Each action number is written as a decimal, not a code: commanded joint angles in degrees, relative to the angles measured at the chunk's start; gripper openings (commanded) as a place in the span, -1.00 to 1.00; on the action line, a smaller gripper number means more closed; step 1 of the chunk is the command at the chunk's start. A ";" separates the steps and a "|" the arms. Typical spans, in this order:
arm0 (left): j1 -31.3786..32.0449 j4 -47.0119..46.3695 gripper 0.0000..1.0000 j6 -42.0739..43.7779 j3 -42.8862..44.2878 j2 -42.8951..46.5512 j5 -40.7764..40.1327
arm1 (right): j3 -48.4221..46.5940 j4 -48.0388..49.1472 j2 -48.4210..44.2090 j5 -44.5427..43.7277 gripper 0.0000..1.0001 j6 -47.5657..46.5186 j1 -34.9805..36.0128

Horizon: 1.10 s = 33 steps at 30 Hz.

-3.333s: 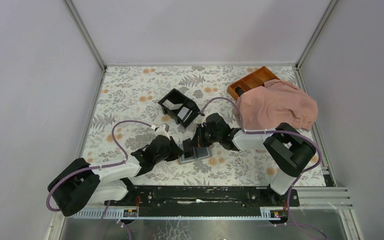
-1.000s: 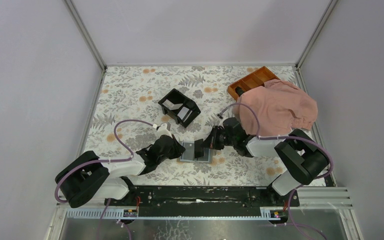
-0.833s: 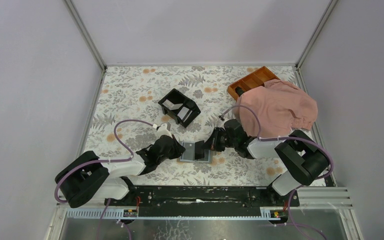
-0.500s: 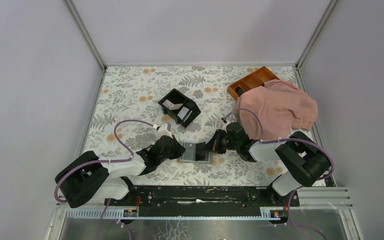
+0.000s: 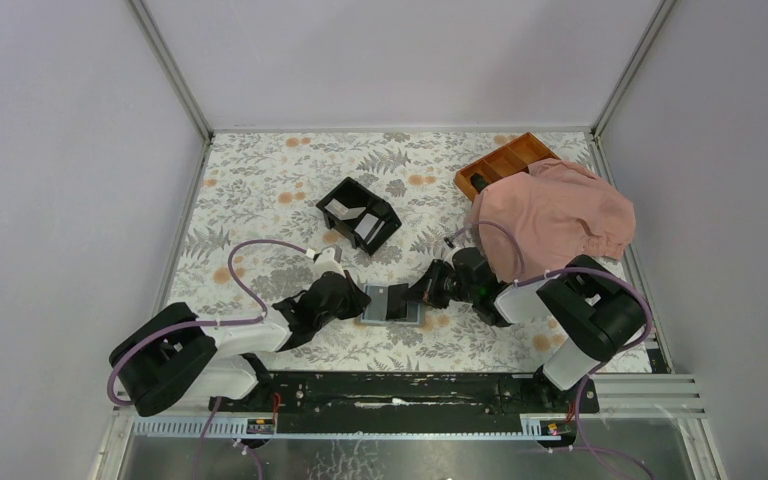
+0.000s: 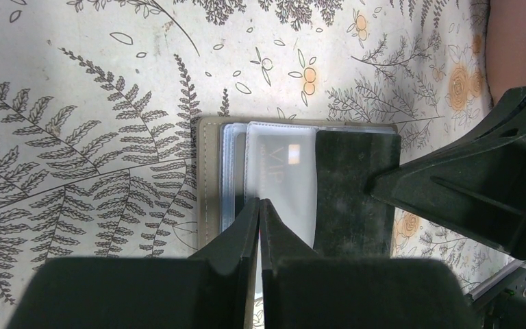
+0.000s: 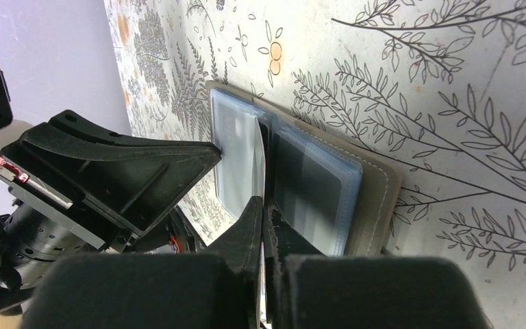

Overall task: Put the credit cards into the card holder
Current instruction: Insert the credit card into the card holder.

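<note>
The card holder (image 5: 390, 319) lies open on the floral table between both arms, its taupe rim (image 6: 209, 185) round blue-grey sleeves. A white card marked VIP (image 6: 281, 175) sits in one sleeve. My left gripper (image 6: 259, 203) is shut, its tips resting on the holder's left half (image 5: 362, 298); nothing shows between them. My right gripper (image 7: 266, 202) is shut on a thin dark credit card (image 7: 259, 147) that stands on edge at the holder's middle fold. In the top view the right gripper (image 5: 418, 294) sits at the holder's right side.
A black two-compartment box (image 5: 358, 213) with pale cards inside stands behind the holder. At the back right an orange-brown divided tray (image 5: 505, 160) is half covered by a pink cloth (image 5: 555, 210). Walls close in the table on three sides.
The right forearm has sunk lower and swung slightly right while its fingertips stayed at the holder. The left arm has shifted slightly; the holder has not moved.
</note>
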<state>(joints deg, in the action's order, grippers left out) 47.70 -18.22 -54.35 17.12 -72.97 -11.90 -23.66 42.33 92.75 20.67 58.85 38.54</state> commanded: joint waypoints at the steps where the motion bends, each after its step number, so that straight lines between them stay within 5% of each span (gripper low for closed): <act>1: 0.80 3.11 -0.89 0.36 -1.13 0.28 -0.94 | 0.71 3.32 1.44 -0.24 -1.00 1.05 -0.36; 33: 1.49 2.66 -0.91 -0.04 -0.94 -0.81 -1.37 | 2.92 10.06 6.59 -1.59 -1.00 3.72 3.10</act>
<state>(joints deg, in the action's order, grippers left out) 48.51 -18.06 -54.50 17.12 -72.93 -12.62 -20.69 52.86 97.41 20.49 62.92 40.73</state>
